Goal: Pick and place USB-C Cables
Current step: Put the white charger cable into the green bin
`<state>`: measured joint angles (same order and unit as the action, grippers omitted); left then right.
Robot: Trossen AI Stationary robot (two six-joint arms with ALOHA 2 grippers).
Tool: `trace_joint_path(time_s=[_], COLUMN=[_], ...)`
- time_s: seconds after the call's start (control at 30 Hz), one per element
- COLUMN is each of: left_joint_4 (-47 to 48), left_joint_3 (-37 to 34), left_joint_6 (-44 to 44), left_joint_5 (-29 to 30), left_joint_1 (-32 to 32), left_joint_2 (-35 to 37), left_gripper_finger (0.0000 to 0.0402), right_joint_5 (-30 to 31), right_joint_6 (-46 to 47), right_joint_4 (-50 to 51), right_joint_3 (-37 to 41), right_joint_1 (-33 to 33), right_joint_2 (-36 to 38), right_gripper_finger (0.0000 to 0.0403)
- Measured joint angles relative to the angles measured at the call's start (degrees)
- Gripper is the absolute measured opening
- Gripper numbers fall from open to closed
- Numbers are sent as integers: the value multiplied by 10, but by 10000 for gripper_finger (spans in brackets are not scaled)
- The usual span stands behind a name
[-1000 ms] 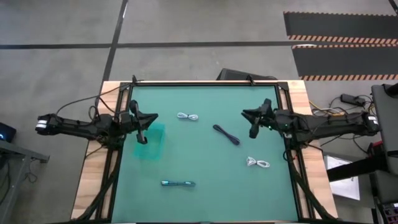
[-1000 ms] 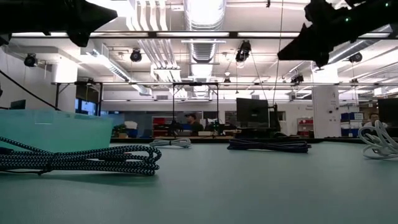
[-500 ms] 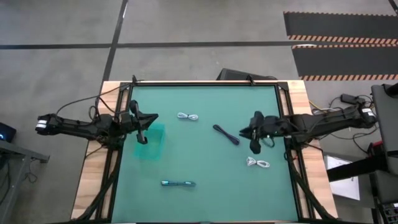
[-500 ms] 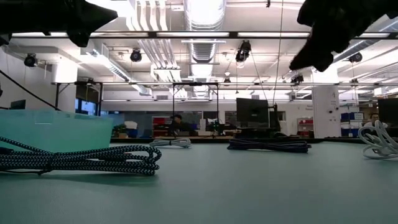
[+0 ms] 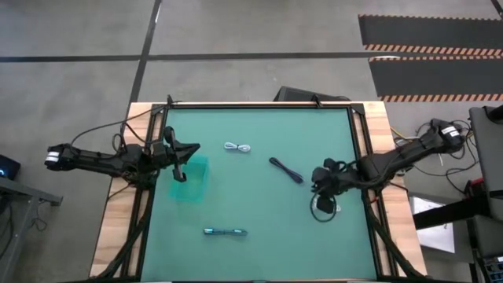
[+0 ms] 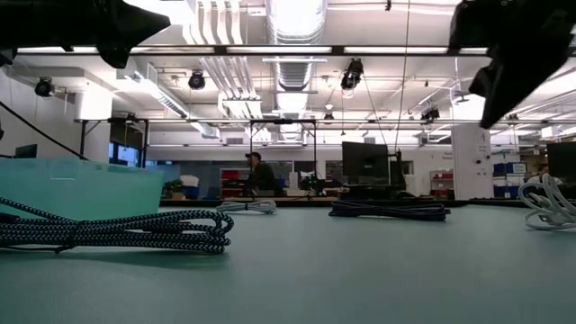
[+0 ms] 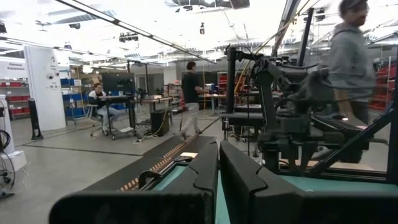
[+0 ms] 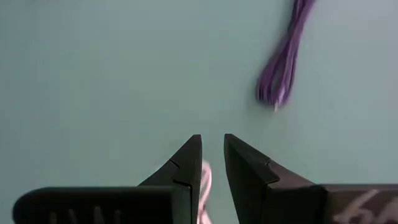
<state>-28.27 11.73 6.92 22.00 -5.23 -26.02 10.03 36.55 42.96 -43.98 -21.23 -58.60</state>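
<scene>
The right end effector point(image 5: 323, 198) has swung down from mid-worktop to hang over the nearer white cable bundle point(image 5: 317, 207), fingers slightly apart, holding nothing. The left end effector point(image 5: 179, 171) waits closed above the teal tub point(image 5: 192, 187). The black bundle point(image 5: 286, 170), other white bundle point(image 5: 237, 148) and teal-blue bundle point(image 5: 225, 232) lie apart on the worktop point(image 5: 259, 251).

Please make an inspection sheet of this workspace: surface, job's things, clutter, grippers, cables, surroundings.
Surface: green table mat, wooden edges.
Job's things: white cable bundle far side; dark cable bundle centre; teal-blue cable bundle near side; second white bundle under the right gripper. All lie outside the clear teal tub.
Clutter: nothing seen.
Grippers: left gripper shut, above the tub; right gripper slightly open, holding nothing.
Cables: robot wires beside the table.
Surroundings: people beyond the table.
</scene>
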Motion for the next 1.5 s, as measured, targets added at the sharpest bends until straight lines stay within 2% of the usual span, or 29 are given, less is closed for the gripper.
trace_joint_path(time_s=[0.13, 0.27, 0.4, 0.53, 0.8, 0.97, 1.1, 1.5], left_joint_4=[-1, -3, -3, -3, -4, -4, -4, -4], left_joint_3=[0, 0, 0, 0, 0, 0, 0, 0], left_joint_6=[0, 0, 0, 0, 0, 0, 0, 0], left_joint_5=[0, 0, 0, 0, 0, 0, 0, 0], left_joint_1=[0, 0, 0, 0, 0, 0, 0, 0], left_joint_2=[0, 0, 0, 0, -1, -1, -4, -6], left_gripper_finger=[0, 0, 0, 0, 0, 0, 0, 0], right_joint_5=[-23, -60, -57, -35, -24, -15, -9, 11], right_joint_6=[45, 107, 164, 193, 187, 168, 154, 138], right_joint_4=[70, 93, 91, 89, 85, 80, 72, 2], right_joint_3=[-16, -16, -12, -12, -10, -9, -8, 15], right_joint_1=[-40, -78, -114, -135, -137, -137, -137, -137], right_joint_2=[-31, -51, -69, -93, -154, -188, -209, -245], right_gripper_finger=[58, 58, 62, 82, 156, 185, 189, 164])
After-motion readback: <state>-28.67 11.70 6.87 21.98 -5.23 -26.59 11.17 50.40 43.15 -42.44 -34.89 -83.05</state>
